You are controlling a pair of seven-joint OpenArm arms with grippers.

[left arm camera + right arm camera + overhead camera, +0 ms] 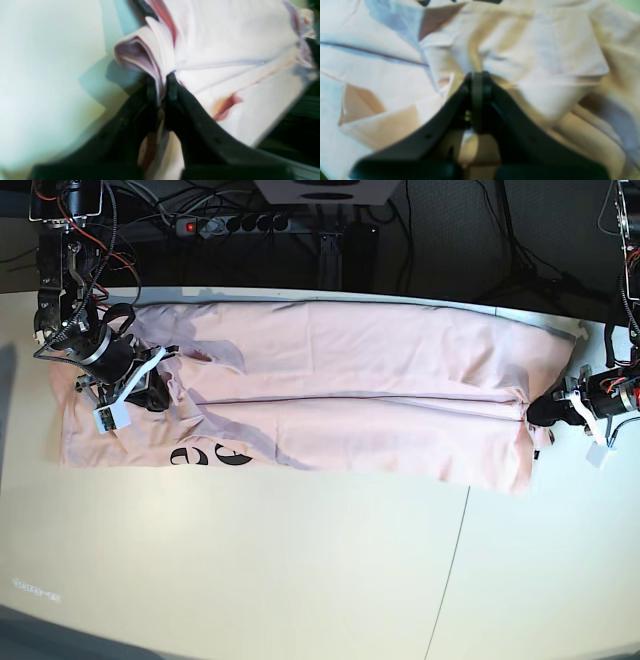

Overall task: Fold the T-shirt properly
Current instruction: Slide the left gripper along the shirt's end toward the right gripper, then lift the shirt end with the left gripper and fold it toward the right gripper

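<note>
The pink T-shirt (330, 395) lies across the table's (300, 580) upper half. Left gripper (162, 77) pinches its edge; right gripper (478, 75) clamps bunched cloth. Uneven pulling could skew the fold.

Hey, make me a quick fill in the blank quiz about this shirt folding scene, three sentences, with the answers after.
1. The T-shirt lying on the table is pale ____.
2. The left gripper has its fingers closed on a bunched fold of the ____.
3. In the base view, the black lettering shows near the shirt's end by the ____ gripper.

Answers: pink; T-shirt; right
</note>
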